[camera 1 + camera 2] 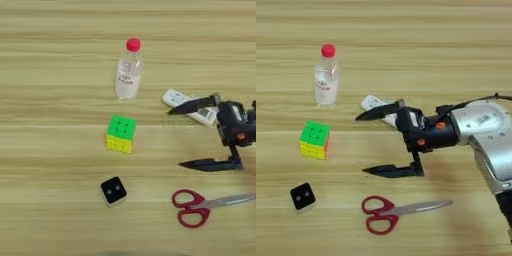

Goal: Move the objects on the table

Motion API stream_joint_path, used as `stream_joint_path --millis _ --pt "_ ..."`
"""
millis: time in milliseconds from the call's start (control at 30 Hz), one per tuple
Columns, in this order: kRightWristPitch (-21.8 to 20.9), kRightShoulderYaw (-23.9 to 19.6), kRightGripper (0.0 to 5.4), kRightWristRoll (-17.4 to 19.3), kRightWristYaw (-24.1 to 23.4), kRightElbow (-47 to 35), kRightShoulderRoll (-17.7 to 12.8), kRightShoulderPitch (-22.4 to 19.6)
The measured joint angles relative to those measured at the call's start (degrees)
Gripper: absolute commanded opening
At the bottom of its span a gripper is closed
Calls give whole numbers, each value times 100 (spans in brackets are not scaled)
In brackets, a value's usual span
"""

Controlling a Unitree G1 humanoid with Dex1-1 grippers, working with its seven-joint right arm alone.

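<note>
Wood table [50,60]: bottle [128,75], cube [121,133], die [113,191], scissors [192,206], remote [176,98].

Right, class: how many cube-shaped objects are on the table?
2. The puzzle cube sits near the middle, in front of the bottle. The small black-faced cube lies nearer the front edge, left of the scissors. None seems hidden.

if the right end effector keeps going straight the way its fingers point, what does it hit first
Probably the puzzle cube. The open right end effector points toward the robot's left, and the cube lies about level with the gap between its fingers. Its height above the table is unclear.
</note>
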Motion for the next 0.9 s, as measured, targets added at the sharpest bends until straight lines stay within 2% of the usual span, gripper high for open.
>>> stream_joint_path --millis 100,167,300,467,667,767,900 --pt "107 -35 534 -42 -371 -72 307 -159" --pt "242 123 534 -282 -710 -86 551 -192" --pt "519 650 534 -573 -872 -107 919 -147" --pt "720 1166 534 -928 -808 -98 1036 -117" --pt "722 1704 534 -1402 -679 -94 1153 -162" --pt "712 2061 534 -1726 -525 -80 1218 -348" --pt "694 2259 534 -1937 -421 -27 1292 -503"
